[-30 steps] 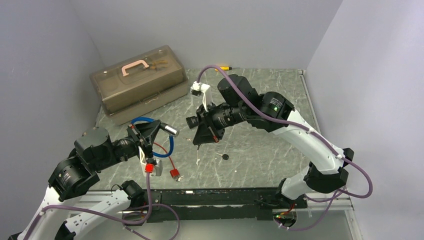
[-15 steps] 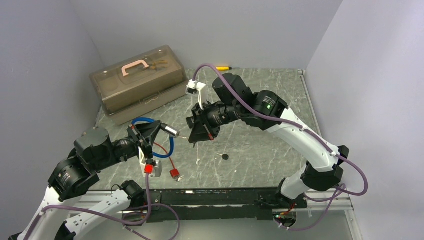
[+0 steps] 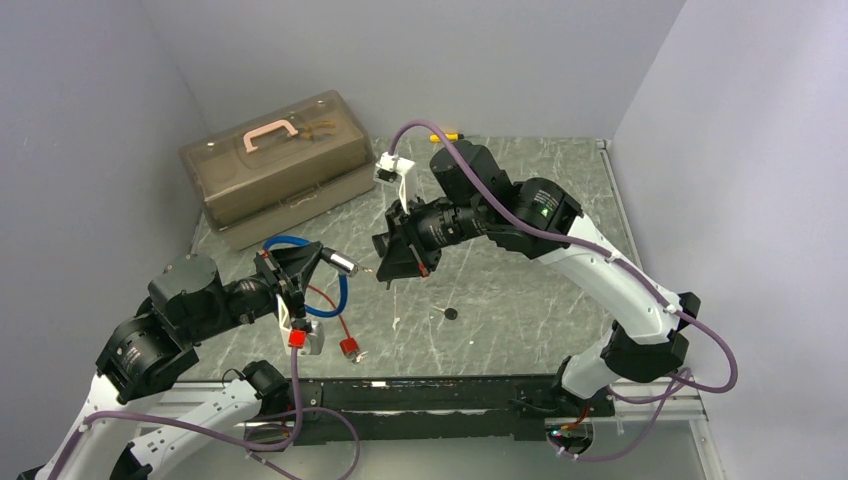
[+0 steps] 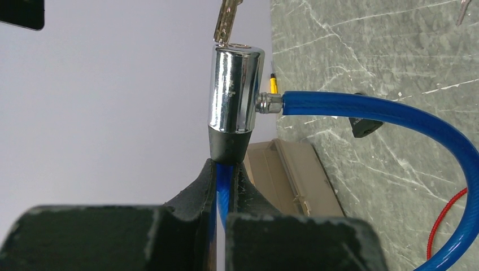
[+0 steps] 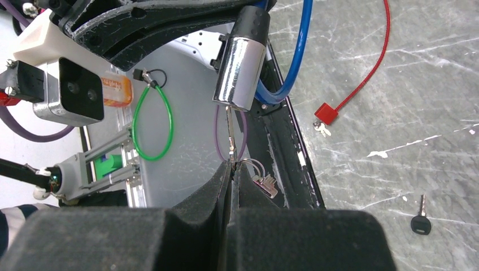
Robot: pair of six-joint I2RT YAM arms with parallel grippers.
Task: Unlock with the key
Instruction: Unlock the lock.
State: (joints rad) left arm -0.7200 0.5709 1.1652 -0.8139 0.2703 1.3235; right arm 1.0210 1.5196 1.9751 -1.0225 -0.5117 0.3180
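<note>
One key (image 5: 230,135) touches the end of the cable lock (image 5: 240,70).

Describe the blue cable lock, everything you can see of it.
The cable lock has a shiny chrome cylinder with a black collar and a blue coated cable leaving its side through a metal fitting. The left gripper has its jaws shut on the cable below the collar, holding the cylinder up. A key in the right gripper meets its end face; depth unclear.
</note>
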